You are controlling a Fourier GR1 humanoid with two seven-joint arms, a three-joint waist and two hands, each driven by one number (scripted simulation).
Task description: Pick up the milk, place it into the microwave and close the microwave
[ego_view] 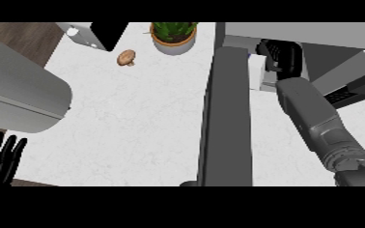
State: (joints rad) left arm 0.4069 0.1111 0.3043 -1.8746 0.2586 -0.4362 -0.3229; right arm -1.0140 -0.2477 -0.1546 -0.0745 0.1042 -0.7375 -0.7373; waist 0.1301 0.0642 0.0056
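The microwave [299,31] stands at the upper right, and its dark grey door [227,121] swings open toward me down the middle of the view. A white milk carton [257,72] shows just right of the door's top end, at the mouth of the microwave. My right hand [279,57] is just right of the carton and leaves its white side in view, with the grey forearm running down to the lower right. Whether the carton rests on the microwave floor cannot be told. My left hand [10,155] rests open at the lower left edge, fingers up.
A potted plant [173,37] stands at the back, left of the microwave. A small brown mushroom-like item [127,57] lies on the white counter [128,125]. A white and black appliance [96,33] sits at the top left, and a large grey rounded body [28,96] at the left edge.
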